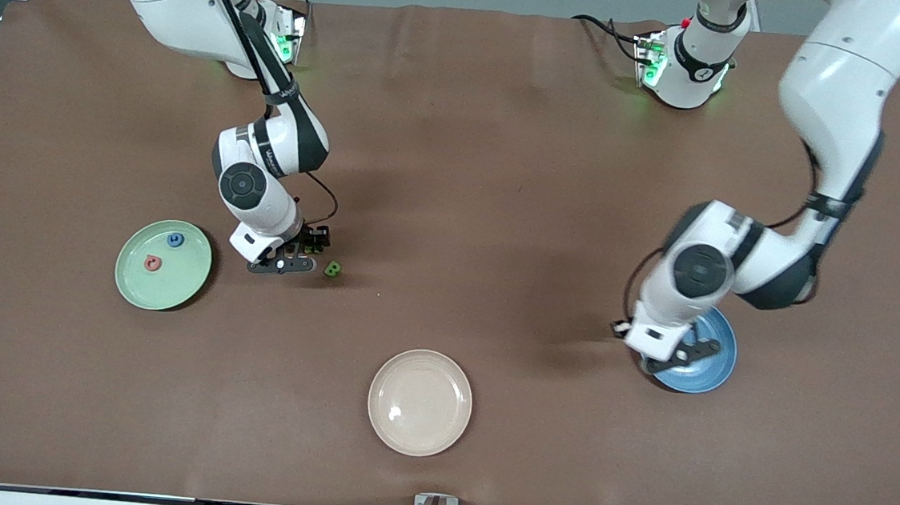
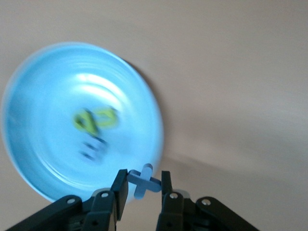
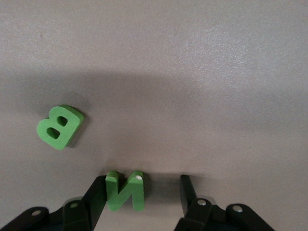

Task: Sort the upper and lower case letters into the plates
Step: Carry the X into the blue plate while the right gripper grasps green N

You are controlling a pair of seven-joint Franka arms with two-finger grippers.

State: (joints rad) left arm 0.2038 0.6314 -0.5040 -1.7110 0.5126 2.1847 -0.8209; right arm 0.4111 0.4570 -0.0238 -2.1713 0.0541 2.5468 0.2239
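My right gripper [image 3: 142, 183] is down at the table, open around a green letter N [image 3: 126, 190]. One finger [image 3: 96, 195] touches the N and the other stands apart from it. A green letter B [image 3: 58, 126] lies on the table beside it [image 1: 332, 269]. The mint green plate [image 1: 162, 286] holds a blue letter [image 1: 175, 240] and a red letter [image 1: 153, 263]. My left gripper [image 2: 143, 179] is shut on a blue letter X [image 2: 144, 182] over the edge of the blue plate [image 2: 43, 86]. That plate holds blurred yellow-green letters [image 2: 96, 119] and a dark letter [image 2: 94, 147].
A cream-beige plate [image 1: 420, 402] lies nearest the front camera, midway between the two arms' ends. In the front view the left arm's hand [image 1: 664, 334] covers part of the blue plate [image 1: 711, 357]. The right arm's hand [image 1: 266, 238] stands beside the mint green plate.
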